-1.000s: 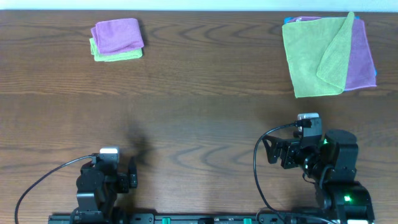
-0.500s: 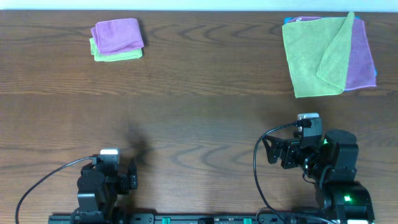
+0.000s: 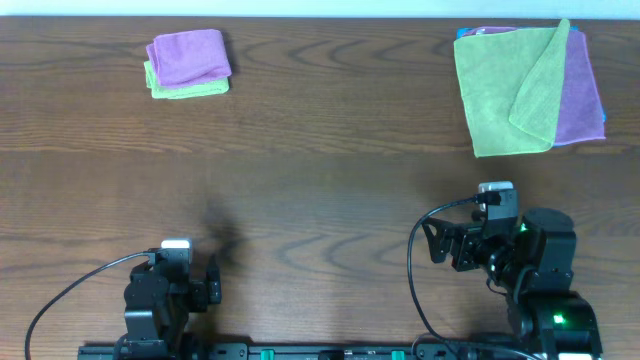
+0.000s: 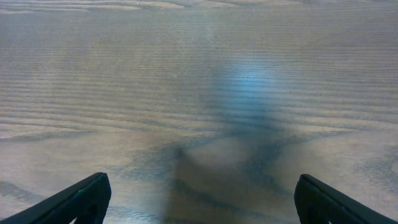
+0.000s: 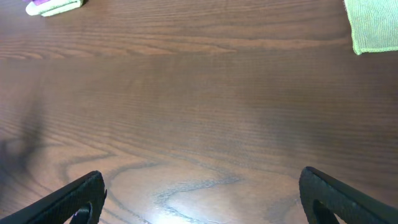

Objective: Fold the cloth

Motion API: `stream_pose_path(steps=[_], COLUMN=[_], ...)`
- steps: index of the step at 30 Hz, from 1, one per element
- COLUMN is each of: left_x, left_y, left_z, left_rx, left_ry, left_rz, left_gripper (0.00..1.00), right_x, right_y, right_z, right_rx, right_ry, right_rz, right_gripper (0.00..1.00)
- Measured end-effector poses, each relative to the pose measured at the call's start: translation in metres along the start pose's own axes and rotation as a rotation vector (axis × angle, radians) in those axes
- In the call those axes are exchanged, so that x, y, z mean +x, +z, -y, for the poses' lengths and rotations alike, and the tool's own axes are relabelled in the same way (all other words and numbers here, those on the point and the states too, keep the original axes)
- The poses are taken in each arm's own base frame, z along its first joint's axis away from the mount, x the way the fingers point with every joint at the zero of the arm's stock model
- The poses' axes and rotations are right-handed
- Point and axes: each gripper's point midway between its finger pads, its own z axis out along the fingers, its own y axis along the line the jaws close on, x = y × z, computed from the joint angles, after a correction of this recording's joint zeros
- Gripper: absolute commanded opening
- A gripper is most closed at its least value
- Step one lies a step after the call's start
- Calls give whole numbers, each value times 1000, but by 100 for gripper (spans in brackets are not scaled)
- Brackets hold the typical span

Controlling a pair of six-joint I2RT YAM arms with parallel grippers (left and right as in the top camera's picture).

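Spotted cloth (image 3: 585, 100) at far right end of counter (image 3: 320, 180), up by far edge, well apart from both arms. Lies flat under big lime-green towel (image 3: 495, 90), showing only as a purple strip along that towel's right side. Noted green towel's right part turned back over itself in a triangular flap. Also noted thin blue sliver (image 3: 604, 128) at stack's right edge; can't tell what it belongs to.

At far left end: seen small folded purple towel (image 3: 188, 55) resting on small folded lime-green towel (image 3: 185, 92), well apart from cloth.

Found left gripper (image 4: 202, 180) low at near edge, left side, w/ fingers (image 4: 81, 199) spread wide & empty; in wrist view just wood grain & a dark blurred shadow on counter btwn them. Found right gripper (image 5: 200, 174) at near edge, right side, a bit further onto counter than left one, w/ fingers (image 5: 74, 199) likewise spread wide & gripping nothing. From right wrist view: picked out corner of big lime-green towel top right, the two small folded towels top left, bare wood btwn. No contact btwn either gripper & any towel.
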Motion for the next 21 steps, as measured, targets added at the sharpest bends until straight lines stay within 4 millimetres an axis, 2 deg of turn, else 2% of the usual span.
stream_pose_path(steps=[5,11,18,21], left_x=[0,0,0,0], left_y=[0,0,0,0], left_z=[0,0,0,0], left_rx=[0,0,0,0], left_ry=[0,0,0,0], left_rz=[0,0,3,2], left_gripper=[95,95,95,95], right_x=[4,16,55,66], right_y=[-1,-11,5,7], right_z=[1,17,41,47], right_rx=[7,107,177,203], right_ry=[5,-8,-59,-78], right_rz=[-14,32,110,127], right_gripper=[99,99,99,99])
